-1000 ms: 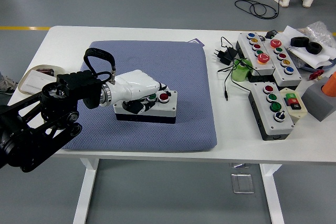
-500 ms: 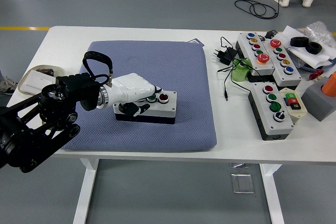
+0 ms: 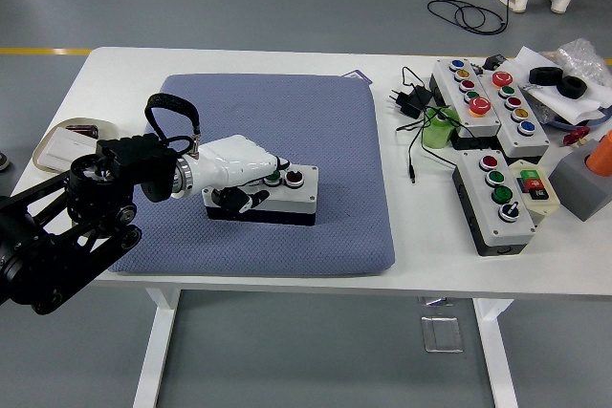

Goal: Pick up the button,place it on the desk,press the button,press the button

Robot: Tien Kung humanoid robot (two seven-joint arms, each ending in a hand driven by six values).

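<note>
The left hand (image 3: 237,167), white on a black arm that comes in from the lower left, lies over the left end of a button box (image 3: 260,195) that sits on a blue pad (image 3: 287,131) in the middle of the white desk (image 3: 239,59). Its fingers (image 3: 270,165) are curled over the top of the box, reaching as far as the green button (image 3: 274,177), while the thumb (image 3: 234,201) lies over the top too, and the hand does not grip the box. The red button (image 3: 295,177) just to the right of the green one is uncovered. The box rests flat on the pad, a little left of its centre and towards its near edge. On the desk to the right of the pad lie a black adapter (image 3: 408,100) with its cable, two long button boxes (image 3: 488,102) at the far right, and a shorter box (image 3: 499,200) nearer the front edge. An orange thing (image 3: 601,153) stands on a grey block at the right border. A tray (image 3: 63,143) shows at the desk's left edge, partly hidden by the arm.
</note>
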